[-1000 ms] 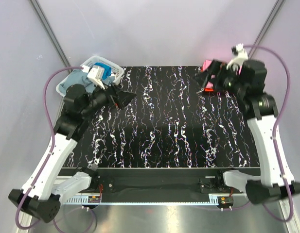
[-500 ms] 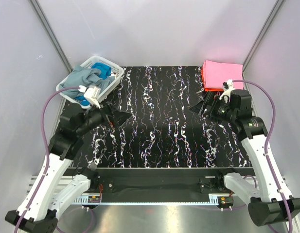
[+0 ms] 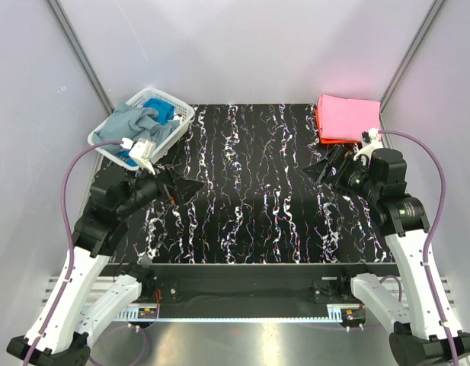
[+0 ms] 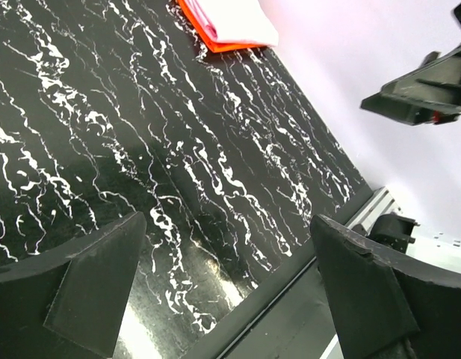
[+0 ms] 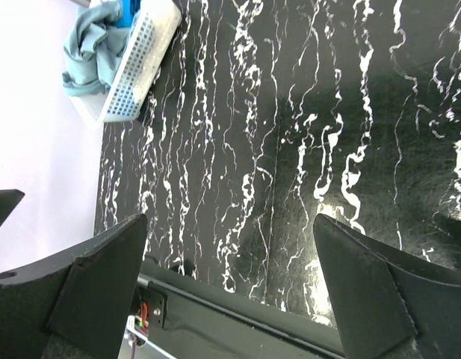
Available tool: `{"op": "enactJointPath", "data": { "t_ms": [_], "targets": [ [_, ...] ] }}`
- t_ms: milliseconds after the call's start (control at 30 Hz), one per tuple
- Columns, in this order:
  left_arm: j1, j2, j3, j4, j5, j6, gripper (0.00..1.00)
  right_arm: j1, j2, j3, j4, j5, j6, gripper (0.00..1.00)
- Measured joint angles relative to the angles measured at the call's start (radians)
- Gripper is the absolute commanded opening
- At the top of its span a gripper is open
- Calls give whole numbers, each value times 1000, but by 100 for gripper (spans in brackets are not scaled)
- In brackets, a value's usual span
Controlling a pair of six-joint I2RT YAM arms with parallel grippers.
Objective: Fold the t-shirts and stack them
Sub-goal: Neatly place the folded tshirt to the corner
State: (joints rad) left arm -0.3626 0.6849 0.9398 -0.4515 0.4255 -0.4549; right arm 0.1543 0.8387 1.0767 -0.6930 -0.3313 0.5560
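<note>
A folded pink t-shirt (image 3: 347, 116) lies on a folded orange-red one (image 3: 324, 138) at the table's back right corner; the left wrist view shows this stack, pink (image 4: 234, 21) over orange-red (image 4: 208, 37). Crumpled grey-blue (image 3: 135, 120) and blue (image 3: 163, 111) t-shirts fill the white basket (image 3: 181, 122) at the back left; the grey-blue one (image 5: 92, 52) also shows in the right wrist view. My left gripper (image 3: 190, 184) (image 4: 226, 221) hovers open and empty in front of the basket. My right gripper (image 3: 320, 168) (image 5: 230, 218) hovers open and empty in front of the stack.
The black marbled table (image 3: 257, 198) spreads between the two arms. Purple-grey walls close in the back and sides. A metal rail (image 3: 242, 314) runs along the near edge by the arm bases. The other arm's gripper (image 4: 424, 93) shows at the upper right of the left wrist view.
Both arms drew back toward the near side, the left from over the basket, the right from over the pink stack. Both now hover lower with empty jaws.
</note>
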Motion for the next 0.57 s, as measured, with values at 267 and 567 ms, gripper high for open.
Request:
{"op": "enactJointPath", "data": {
  "t_ms": [267, 567],
  "targets": [
    [0, 4, 0, -21, 0, 12, 99, 0, -18, 12, -8, 27, 3, 100],
    [0, 4, 0, -26, -4, 13, 99, 0, -24, 12, -11, 35, 10, 100]
  ]
}}
